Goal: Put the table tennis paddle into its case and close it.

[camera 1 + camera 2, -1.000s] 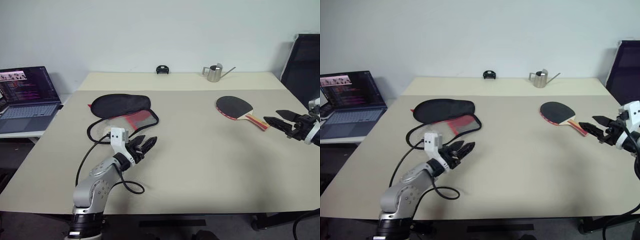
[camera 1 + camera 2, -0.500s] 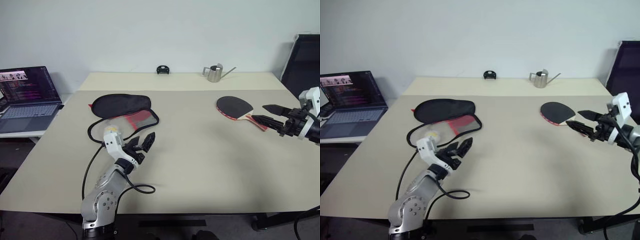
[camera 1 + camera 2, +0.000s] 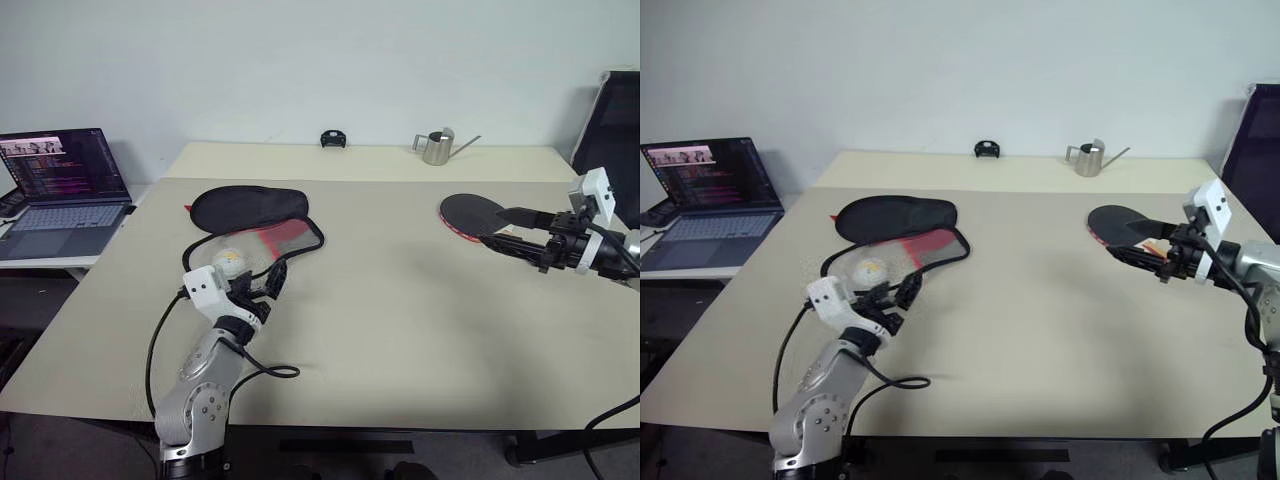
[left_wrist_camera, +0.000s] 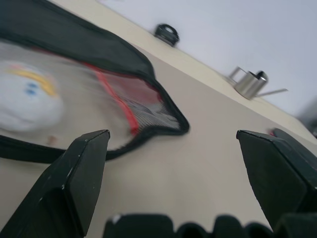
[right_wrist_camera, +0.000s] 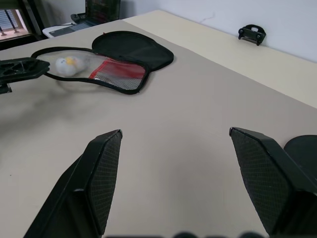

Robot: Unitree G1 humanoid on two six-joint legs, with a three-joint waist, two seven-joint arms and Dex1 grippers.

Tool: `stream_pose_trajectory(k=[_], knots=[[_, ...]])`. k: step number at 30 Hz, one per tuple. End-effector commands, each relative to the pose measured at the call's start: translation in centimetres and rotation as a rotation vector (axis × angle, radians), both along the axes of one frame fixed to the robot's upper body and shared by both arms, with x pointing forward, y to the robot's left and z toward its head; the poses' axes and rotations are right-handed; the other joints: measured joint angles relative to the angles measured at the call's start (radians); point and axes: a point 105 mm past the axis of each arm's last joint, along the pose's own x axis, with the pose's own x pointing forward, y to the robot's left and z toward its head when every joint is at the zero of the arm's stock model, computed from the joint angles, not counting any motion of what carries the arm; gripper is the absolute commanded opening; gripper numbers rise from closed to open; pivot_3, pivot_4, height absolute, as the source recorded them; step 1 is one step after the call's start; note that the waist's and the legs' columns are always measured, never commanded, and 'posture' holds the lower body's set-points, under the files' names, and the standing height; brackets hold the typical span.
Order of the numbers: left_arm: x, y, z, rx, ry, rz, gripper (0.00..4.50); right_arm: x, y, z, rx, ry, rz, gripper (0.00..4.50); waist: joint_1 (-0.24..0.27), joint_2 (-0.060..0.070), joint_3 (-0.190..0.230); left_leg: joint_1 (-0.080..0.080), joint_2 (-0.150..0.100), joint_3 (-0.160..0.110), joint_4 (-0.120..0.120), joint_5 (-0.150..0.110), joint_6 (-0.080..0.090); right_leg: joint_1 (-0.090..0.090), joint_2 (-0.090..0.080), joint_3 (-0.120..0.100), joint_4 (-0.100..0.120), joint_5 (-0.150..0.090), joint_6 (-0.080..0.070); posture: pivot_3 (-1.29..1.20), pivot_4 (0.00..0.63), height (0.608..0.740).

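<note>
Right now my left fingers [image 3: 272,281] are spread wide, holding nothing, low over the tabletop [image 3: 400,300]; the case [image 3: 255,222] lies open just beyond them at 12 o'clock, ball charm [image 3: 228,260] at its near edge. My right fingers [image 3: 505,226] are also spread and empty, hovering over the table tennis paddle [image 3: 472,212] at the tabletop's 2 o'clock, well apart from the case.
</note>
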Motion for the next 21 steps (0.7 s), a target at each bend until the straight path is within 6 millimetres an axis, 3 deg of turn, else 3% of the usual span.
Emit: stream_pose_trajectory(k=[1, 4, 6, 9, 21], knots=[[0.4, 0.5, 0.9, -0.020, -0.040, 0.018, 4.47, -0.3, 0.8, 1.5, 0.002, -0.060, 0.037, 3.79, 0.000, 0.000, 0.000, 0.000, 0.000, 0.000, 0.000, 0.000, 0.000, 0.000, 0.000, 0.000, 0.000, 0.000, 0.000, 0.00, 0.150, 0.740], [0.2, -0.6, 0.8, -0.086, -0.026, -0.058, 4.47, -0.4, 1.0, 1.5, 0.002, -0.057, 0.044, 3.79, 0.000, 0.000, 0.000, 0.000, 0.000, 0.000, 0.000, 0.000, 0.000, 0.000, 0.000, 0.000, 0.000, 0.000, 0.000, 0.00, 0.150, 0.740], [-0.9, -2.5, 0.4, -0.164, -0.001, -0.182, 4.47, -0.4, 1.0, 1.4, 0.000, -0.055, 0.045, 3.79, 0.000, 0.000, 0.000, 0.000, 0.000, 0.000, 0.000, 0.000, 0.000, 0.000, 0.000, 0.000, 0.000, 0.000, 0.000, 0.00, 0.150, 0.740], [-2.0, -3.4, 0.0, -0.234, 0.024, -0.243, 4.47, -0.5, 0.9, 1.3, 0.001, -0.051, 0.047, 3.79, 0.000, 0.000, 0.000, 0.000, 0.000, 0.000, 0.000, 0.000, 0.000, 0.000, 0.000, 0.000, -0.001, 0.000, 0.000, 0.00, 0.150, 0.740], [-1.5, -0.2, -0.1, -0.393, 0.031, -0.048, 4.47, -1.6, 2.6, 2.6, -0.004, -0.060, 0.144, 3.79, 0.000, -0.001, 0.001, 0.000, 0.000, -0.001, 0.000, 0.000, 0.000, 0.000, 0.000, -0.001, 0.000, 0.000, 0.000, 0.00, 0.150, 0.740]])
